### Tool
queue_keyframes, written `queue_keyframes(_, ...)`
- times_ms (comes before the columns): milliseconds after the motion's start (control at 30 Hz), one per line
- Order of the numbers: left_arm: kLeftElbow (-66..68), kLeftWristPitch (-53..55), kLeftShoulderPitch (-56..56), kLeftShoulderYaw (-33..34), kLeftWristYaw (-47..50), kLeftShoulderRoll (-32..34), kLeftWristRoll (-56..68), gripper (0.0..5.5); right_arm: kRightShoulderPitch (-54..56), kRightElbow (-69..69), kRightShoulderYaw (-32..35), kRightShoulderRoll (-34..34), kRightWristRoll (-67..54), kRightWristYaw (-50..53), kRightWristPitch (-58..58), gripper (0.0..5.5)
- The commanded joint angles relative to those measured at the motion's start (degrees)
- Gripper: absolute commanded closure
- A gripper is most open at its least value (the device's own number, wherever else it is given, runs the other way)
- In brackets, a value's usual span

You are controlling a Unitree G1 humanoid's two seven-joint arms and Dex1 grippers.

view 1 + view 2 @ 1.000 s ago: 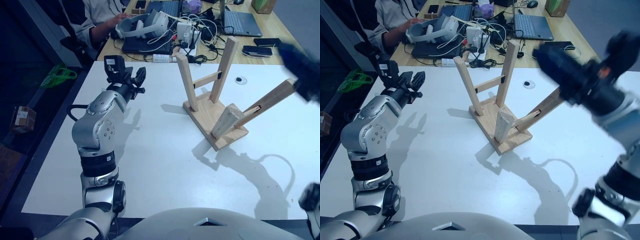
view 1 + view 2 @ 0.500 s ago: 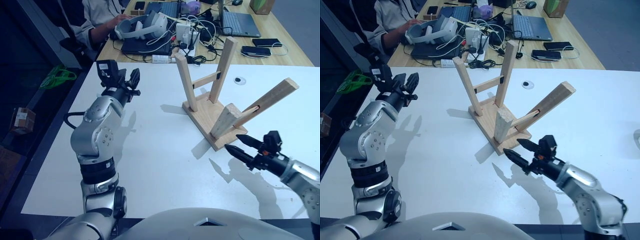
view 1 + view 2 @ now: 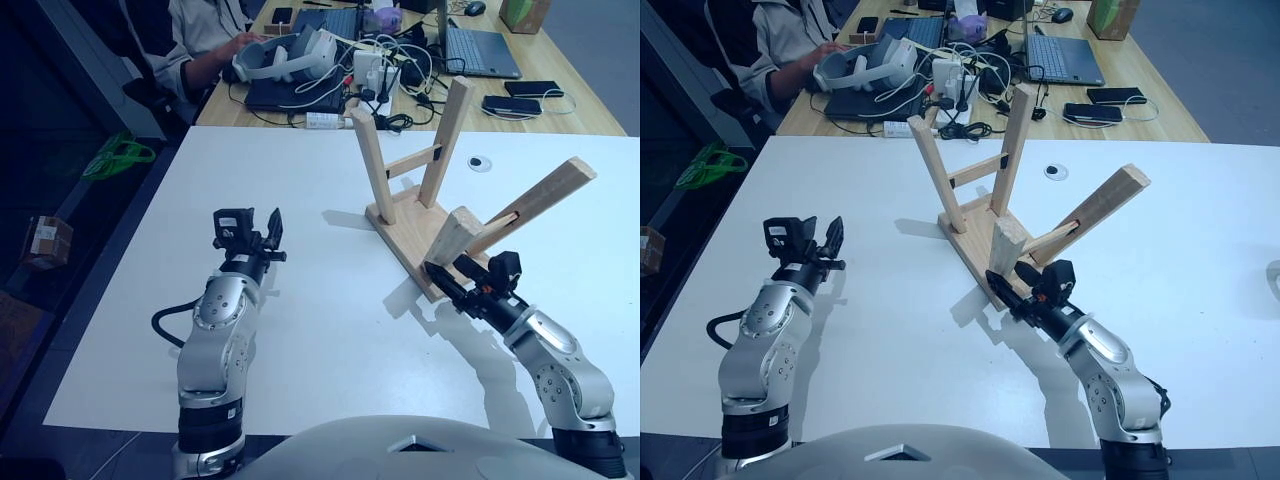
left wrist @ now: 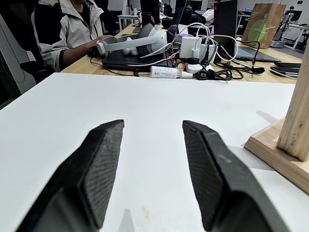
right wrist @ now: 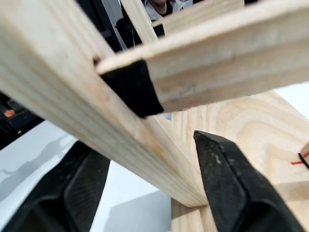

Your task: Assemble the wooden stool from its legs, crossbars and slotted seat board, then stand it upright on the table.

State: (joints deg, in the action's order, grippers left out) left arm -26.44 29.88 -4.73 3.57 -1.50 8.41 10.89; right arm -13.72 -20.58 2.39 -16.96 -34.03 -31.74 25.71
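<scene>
Forearm lying low over the desk [image 3: 330, 330], right pincer [image 3: 450, 275] gaping wide astride one upturned stool leg [image 3: 455, 232], left pincer [image 4: 152, 128] hovering part-open.

The stool [image 3: 430, 235] stands legs-up on the table [image 3: 330, 340], right of centre. The right gripper [image 3: 452, 275] sits at the stool's 6 o'clock, straddling the nearest leg [image 3: 455, 238]. The left gripper [image 4: 152, 126] is well apart, at the stool's 9 o'clock. A desk [image 3: 565, 98] stands behind the table, at 12 o'clock.
</scene>
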Motion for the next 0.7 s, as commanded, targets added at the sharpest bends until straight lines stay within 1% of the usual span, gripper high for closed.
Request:
queue_keyframes(33, -0.17, 0.55, 0.99, 0.07, -0.23, -0.21, -0.20, 3.23, 0.94, -0.74, 2.82, 1.95, -7.17, 2.32, 5.28, 3.09)
queue_keyframes(100, -0.10, 0.63, 1.38, -0.16, -0.27, -0.28, -0.28, 3.23, 1.60, -0.71, 4.27, 2.88, -10.23, 4.13, 7.60, 3.29)
queue_keyframes(333, 0.69, 0.56, 3.02, -0.39, -0.38, -0.42, -0.55, 3.23, 5.21, 1.24, 9.08, 5.95, -19.88, 12.21, 14.72, 3.59)
queue_keyframes(500, 0.76, 0.70, 3.53, -0.54, -0.46, -0.20, -0.78, 3.23, 8.82, 4.61, 12.25, 8.31, -23.47, 18.90, 15.86, 3.74)
queue_keyframes(700, 1.19, 1.08, 4.28, -0.49, -0.81, 0.27, -0.83, 3.23, 16.56, 14.63, 17.97, 14.34, -28.09, 30.44, 14.10, 3.90)
